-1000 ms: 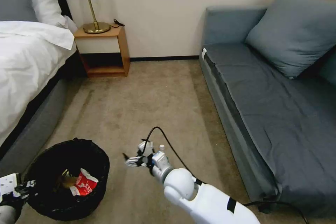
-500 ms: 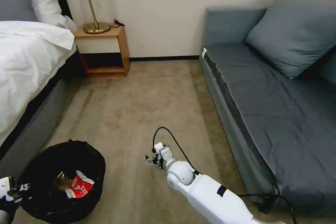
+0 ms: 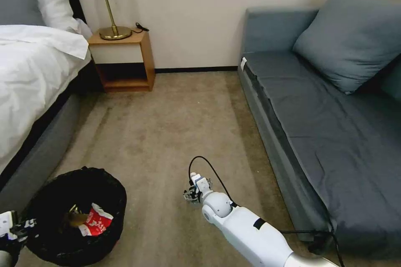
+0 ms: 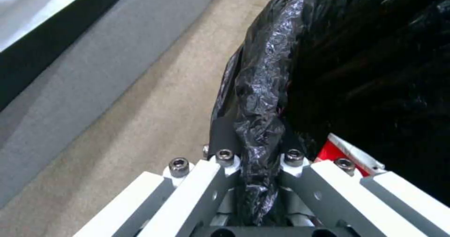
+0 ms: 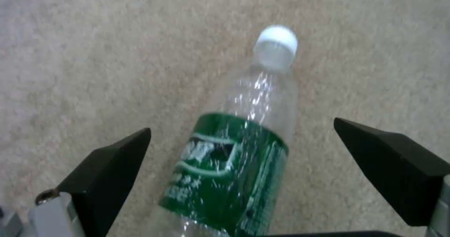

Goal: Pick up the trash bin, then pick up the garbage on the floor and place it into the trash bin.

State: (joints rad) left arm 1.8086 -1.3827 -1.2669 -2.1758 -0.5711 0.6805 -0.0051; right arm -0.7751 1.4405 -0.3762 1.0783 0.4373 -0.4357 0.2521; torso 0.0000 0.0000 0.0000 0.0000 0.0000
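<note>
i hold the round black bag-lined trash bin by its rim in my clamped left tool. my right tool hangs spread over the clear green-labelled plastic bottle lying on the beige carpet; next, i judge, lower and close squarely.

Bare carpet around bottle; claw fingers straddle it.

We count one trash bin | two litter pieces inside: one red-and-white carton, one brown paper bag | one clear bottle on carpet | two grippers: left gripper, right gripper
</note>
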